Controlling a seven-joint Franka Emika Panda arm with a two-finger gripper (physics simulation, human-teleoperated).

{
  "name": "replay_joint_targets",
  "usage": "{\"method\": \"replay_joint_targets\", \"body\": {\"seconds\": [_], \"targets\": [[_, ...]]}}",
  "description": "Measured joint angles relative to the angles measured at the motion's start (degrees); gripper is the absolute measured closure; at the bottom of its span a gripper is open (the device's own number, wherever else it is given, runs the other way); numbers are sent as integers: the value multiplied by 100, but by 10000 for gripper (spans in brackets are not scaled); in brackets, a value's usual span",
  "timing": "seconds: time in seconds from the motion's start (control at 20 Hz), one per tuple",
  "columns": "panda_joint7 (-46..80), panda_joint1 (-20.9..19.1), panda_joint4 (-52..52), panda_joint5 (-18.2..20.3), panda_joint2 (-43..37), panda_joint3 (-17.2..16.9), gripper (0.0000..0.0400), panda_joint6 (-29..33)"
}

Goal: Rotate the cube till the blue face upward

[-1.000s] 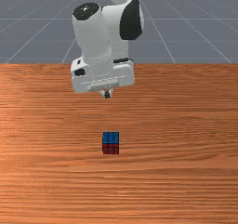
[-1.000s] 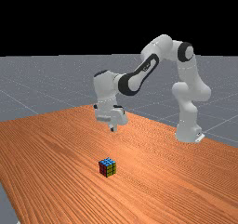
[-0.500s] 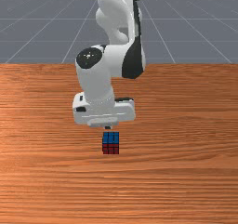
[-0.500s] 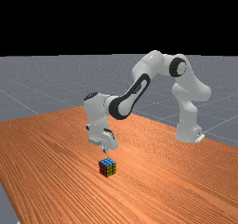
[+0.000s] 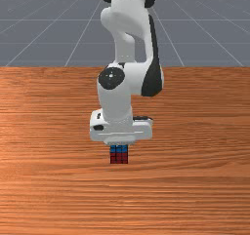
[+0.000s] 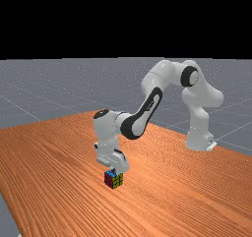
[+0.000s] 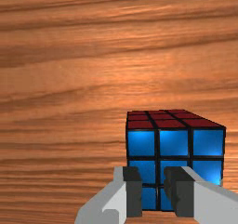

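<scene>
we are poising our gripper (image 7: 153, 191), fingers (image 7: 134, 197) parted and grasping nothing, above the cube (image 6: 113, 180) on the table (image 5: 49, 180), its blue face (image 7: 173, 142) already pointing up, apparently leaving only our backing away.

One each: cube (image 5: 119, 158), pincer (image 6: 114, 171), arm (image 6: 203, 91), table (image 5: 53, 180).

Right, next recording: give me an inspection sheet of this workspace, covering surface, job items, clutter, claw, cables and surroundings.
Surface: wooden table, orange-brown, streaky grain.
Job items: one cube, blue face up; red side toward the front view, yellow side also visible in the far view.
Clutter: nothing seen.
Claw: claw over the blue face, fingers slightly apart, not gripping the cube; contact can't be told.
Cables: nothing seen.
Surroundings: grey floor with pale grid lines; black background beyond.
</scene>
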Motion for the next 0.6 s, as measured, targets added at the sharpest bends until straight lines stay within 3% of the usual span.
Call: {"method": "replay_joint_targets", "body": {"seconds": [0.25,0.3,0.4,0.45,0.6], "targets": [[358,310,38,-41,30,39,284,238],[409,367,48,-45,30,55,295,283],[506,503,117,-26,88,141,370,330],[540,579,146,-8,176,209,387,333],[606,703,187,16,390,302,400,317]]}}
